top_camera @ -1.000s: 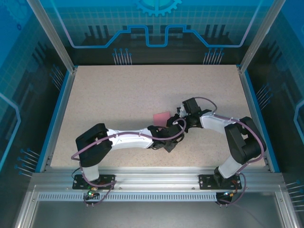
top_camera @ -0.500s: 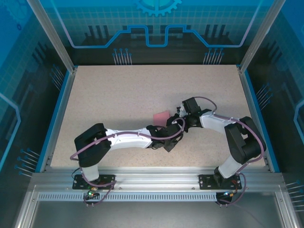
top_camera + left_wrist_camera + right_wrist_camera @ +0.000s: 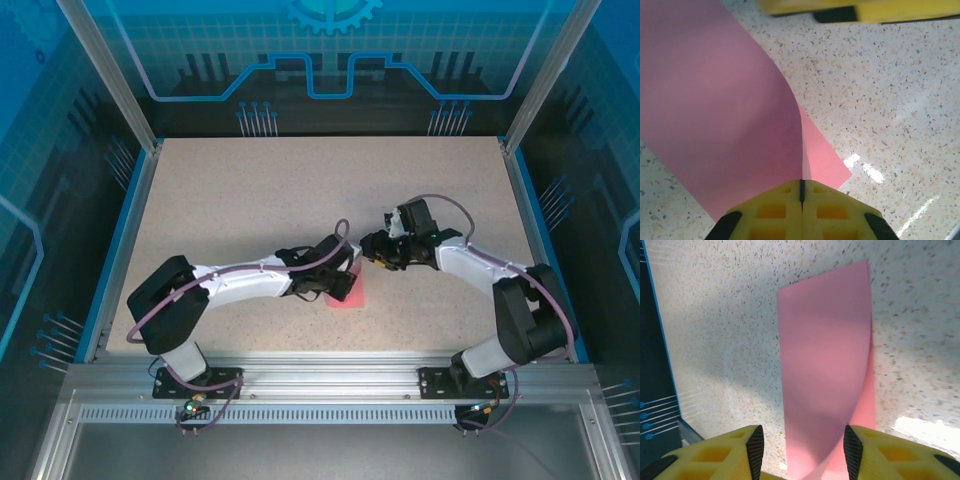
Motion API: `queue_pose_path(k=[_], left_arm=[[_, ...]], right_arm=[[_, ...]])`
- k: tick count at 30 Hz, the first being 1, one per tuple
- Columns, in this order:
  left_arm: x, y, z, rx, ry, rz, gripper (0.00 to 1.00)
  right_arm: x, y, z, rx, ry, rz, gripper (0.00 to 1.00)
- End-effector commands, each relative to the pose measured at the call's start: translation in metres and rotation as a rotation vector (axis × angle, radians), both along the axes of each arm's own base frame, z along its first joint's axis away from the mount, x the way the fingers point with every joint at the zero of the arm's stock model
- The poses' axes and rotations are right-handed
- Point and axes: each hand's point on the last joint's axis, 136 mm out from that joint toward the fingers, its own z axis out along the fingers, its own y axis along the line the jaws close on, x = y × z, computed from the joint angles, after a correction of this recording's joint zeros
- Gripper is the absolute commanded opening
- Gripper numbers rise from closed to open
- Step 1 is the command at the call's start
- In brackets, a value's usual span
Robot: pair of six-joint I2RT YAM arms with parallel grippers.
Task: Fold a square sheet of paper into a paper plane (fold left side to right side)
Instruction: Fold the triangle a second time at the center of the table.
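Observation:
The square sheet of paper [image 3: 352,298] is salmon pink and lies curled over on itself near the table's middle. My left gripper [image 3: 343,283] is shut on the sheet; in the left wrist view the yellow fingers [image 3: 765,212] meet at the seam of my left gripper [image 3: 801,186], where the raised flap of the paper [image 3: 720,110] runs in. My right gripper [image 3: 373,250] stands open just to the right. In the right wrist view the paper [image 3: 822,355] runs under and between the spread pads [image 3: 755,450] of my right gripper [image 3: 802,454]. No paper plane shape shows.
The speckled tabletop [image 3: 250,190] has a blue rim [image 3: 118,250] on its sides, also seen as the blue edge [image 3: 655,340] in the right wrist view. One yellow finger of the right gripper [image 3: 860,9] crosses the top of the left wrist view.
My left gripper has shut on the paper and drawn back to the left with it. My right gripper has opened wider and pulled away to the right.

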Motion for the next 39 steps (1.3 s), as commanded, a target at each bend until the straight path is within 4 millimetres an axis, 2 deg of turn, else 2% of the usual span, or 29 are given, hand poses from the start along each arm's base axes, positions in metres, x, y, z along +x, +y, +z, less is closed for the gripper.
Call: queue_pose_path(k=[1,4,10,13,22,39], left_arm=[[-0.001,-0.002,0.012,-0.106,0.053,0.012,0.00],[0.000,0.004,0.010,-0.116,0.085,0.022,0.02],[-0.001,0.018,0.002,-0.088,0.122,0.041,0.03],[-0.001,0.024,-0.001,-0.073,0.135,0.047,0.03],[0.005,0.038,-0.010,-0.021,0.141,0.068,0.03],[0.023,0.043,-0.028,0.017,0.136,0.097,0.03]], right_arm=[[-0.020,-0.020,-0.005,-0.089,-0.008,0.019,0.42],[-0.035,-0.020,-0.007,-0.079,-0.015,0.036,0.34],[-0.068,0.001,-0.027,-0.081,0.021,0.116,0.12],[-0.078,0.014,-0.039,-0.103,0.044,0.149,0.09],[-0.089,0.028,-0.065,-0.216,0.119,0.209,0.06],[-0.103,0.016,-0.084,-0.315,0.184,0.241,0.06]])
